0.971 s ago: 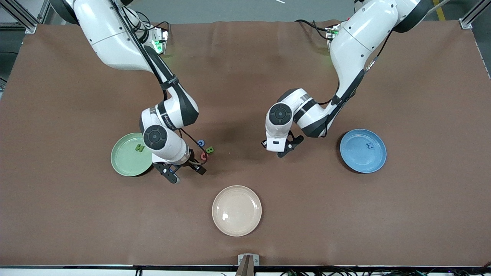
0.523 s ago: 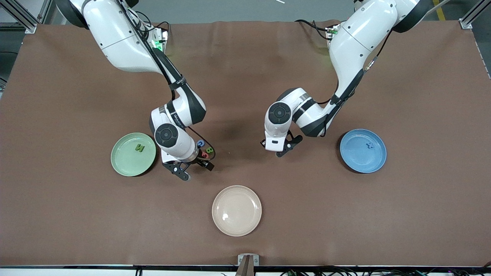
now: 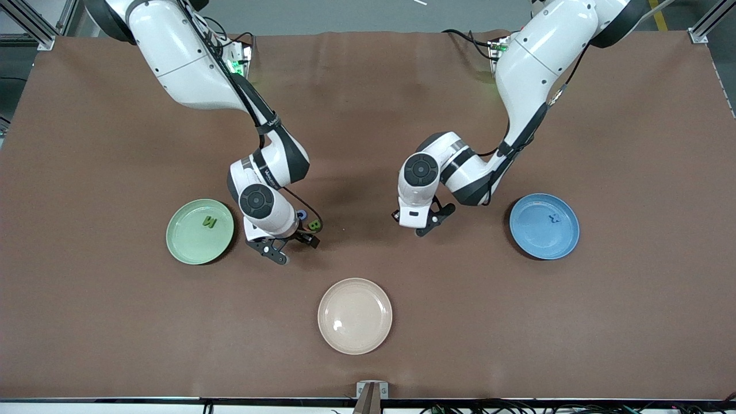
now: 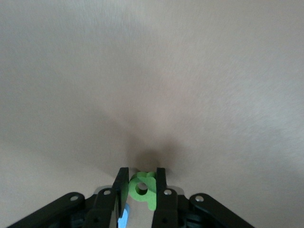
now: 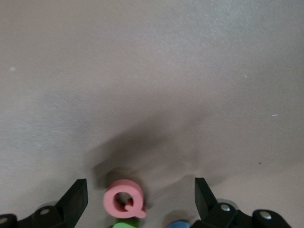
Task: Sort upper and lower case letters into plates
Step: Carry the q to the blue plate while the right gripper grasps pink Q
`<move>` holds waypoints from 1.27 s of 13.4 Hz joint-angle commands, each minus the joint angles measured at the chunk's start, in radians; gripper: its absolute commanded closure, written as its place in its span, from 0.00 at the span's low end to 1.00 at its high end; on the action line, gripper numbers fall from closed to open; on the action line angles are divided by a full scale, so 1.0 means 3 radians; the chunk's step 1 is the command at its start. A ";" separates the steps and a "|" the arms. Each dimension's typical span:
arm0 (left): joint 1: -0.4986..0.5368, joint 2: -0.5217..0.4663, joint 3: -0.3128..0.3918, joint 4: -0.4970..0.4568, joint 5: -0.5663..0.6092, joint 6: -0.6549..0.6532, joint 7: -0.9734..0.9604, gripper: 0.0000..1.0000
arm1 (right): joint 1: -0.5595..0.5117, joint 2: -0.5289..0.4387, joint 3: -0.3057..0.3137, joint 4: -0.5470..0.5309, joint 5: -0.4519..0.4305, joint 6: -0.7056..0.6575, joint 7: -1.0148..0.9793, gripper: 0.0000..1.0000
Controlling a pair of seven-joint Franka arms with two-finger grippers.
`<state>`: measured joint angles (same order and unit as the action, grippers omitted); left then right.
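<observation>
My left gripper [image 3: 417,225] hangs low over the middle of the table, shut on a small green lower-case letter [image 4: 142,189]. A blue letter [image 4: 122,218] lies just under its fingers [image 4: 121,183]. My right gripper [image 3: 293,248] is open, low over a letter cluster beside the mint green plate [image 3: 178,247]. A pink Q [image 5: 123,198] lies between its open fingers, with a green letter [image 5: 124,223] and a blue letter [image 5: 178,224] next to it. The front view shows a green B [image 3: 313,225] and a blue letter [image 3: 301,214]. A green N [image 3: 209,221] lies in the mint plate. A blue letter [image 3: 554,218] lies in the blue plate [image 3: 529,241].
A cream-beige plate [image 3: 345,339] stands nearer the front camera than both grippers, midway between the two arms' ends. The brown mat [image 3: 575,333] covers the whole table.
My right gripper has moved away from the mint plate's edge and over the letter cluster, now covering the pink Q in the front view. The left arm has barely moved.
</observation>
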<state>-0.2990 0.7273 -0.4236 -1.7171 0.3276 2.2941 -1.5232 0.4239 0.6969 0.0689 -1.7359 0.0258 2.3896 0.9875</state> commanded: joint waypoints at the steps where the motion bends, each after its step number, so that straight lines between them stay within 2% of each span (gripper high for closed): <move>1: 0.0152 -0.0337 0.0001 -0.0100 0.0048 -0.0130 0.0223 0.83 | 0.0080 -0.0063 -0.0030 -0.0094 -0.0040 0.0052 0.0006 0.03; 5: 0.0551 -0.0716 -0.0030 -0.0197 0.0033 -0.0590 0.1214 0.83 | 0.0126 -0.0053 -0.0030 -0.0094 -0.0040 0.0124 0.0063 0.05; 7: 0.0842 -0.0925 -0.0050 -0.0340 0.0002 -0.0698 0.1858 0.83 | 0.0162 -0.0048 -0.0030 -0.0099 -0.0040 0.0165 0.0063 0.12; 9: 0.1270 -0.1084 -0.0218 -0.0529 0.0002 -0.0703 0.2436 0.82 | 0.0157 -0.0048 -0.0030 -0.0094 -0.0040 0.0190 0.0068 0.22; 10: 0.1582 -0.1120 -0.0376 -0.0616 0.0002 -0.0698 0.2697 0.82 | 0.0157 -0.0048 -0.0030 -0.0094 -0.0040 0.0211 0.0068 0.30; 13: 0.2436 -0.1141 -0.0811 -0.0821 0.0033 -0.0642 0.3317 0.82 | 0.0141 -0.0053 -0.0030 -0.0094 -0.0035 0.0196 0.0068 0.67; 15: 0.2622 -0.1121 -0.0818 -0.0928 0.0053 -0.0500 0.3614 0.82 | 0.0152 -0.0053 -0.0030 -0.0094 -0.0030 0.0196 0.0083 0.92; 17: 0.2786 -0.1100 -0.0817 -0.1015 0.0160 -0.0356 0.3839 0.82 | 0.0131 -0.0063 -0.0030 -0.0094 -0.0030 0.0160 0.0114 1.00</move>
<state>0.5054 0.4152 -0.6509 -1.9776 0.3348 2.1459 -0.4101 0.4621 0.6907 0.0632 -1.7432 0.0235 2.4348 0.9983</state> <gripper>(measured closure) 0.727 0.639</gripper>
